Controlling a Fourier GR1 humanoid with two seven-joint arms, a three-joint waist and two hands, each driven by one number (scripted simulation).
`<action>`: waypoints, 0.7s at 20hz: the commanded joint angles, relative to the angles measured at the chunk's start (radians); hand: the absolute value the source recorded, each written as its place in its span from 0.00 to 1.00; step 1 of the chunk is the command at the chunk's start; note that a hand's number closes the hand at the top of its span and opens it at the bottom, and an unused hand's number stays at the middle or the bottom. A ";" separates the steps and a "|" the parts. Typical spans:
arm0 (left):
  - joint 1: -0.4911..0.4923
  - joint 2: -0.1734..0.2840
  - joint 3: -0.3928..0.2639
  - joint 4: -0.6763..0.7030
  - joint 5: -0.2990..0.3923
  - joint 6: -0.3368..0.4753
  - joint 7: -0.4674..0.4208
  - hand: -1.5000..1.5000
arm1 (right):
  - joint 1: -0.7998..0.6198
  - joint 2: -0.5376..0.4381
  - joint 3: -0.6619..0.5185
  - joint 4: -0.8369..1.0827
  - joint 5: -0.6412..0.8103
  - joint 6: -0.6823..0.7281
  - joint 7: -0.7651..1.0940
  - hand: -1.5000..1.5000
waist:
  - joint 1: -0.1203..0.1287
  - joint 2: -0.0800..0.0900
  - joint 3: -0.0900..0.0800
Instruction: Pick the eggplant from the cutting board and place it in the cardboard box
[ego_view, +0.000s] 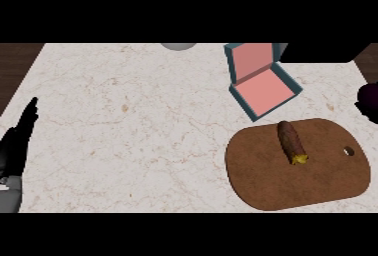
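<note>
A long brownish-purple eggplant (291, 141) with a yellow stem end lies on the brown cutting board (266, 175) at the lower right of the counter. Just beyond the board stands an open box (263, 90) with teal walls, a pink inside and a raised lid. My left hand (18, 137) shows at the left edge, fingers straight and pointing up, far from the board. A dark shape at the right edge, level with the box, may be my right hand (368, 102); its fingers cannot be made out.
A grey round object (178, 46) peeks in at the counter's far edge. A black block (325, 52) sits at the far right corner behind the box. The marble counter (133, 125) spreads wide between my left hand and the board.
</note>
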 joint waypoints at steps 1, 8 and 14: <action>0.004 -0.001 0.028 0.056 0.007 -0.008 -0.077 0.50 | -0.051 0.046 0.034 -0.115 -0.018 0.078 0.074 1.00 | 0.005 0.001 -0.001; -0.016 -0.027 0.006 0.045 -0.017 -0.011 -0.027 0.50 | -0.217 0.122 0.006 -0.059 -0.116 0.172 0.145 1.00 | 0.012 0.002 0.000; 0.001 -0.020 0.011 0.000 -0.006 -0.041 -0.020 0.50 | -0.465 0.216 0.017 0.153 -0.092 0.141 0.264 1.00 | 0.034 0.008 0.000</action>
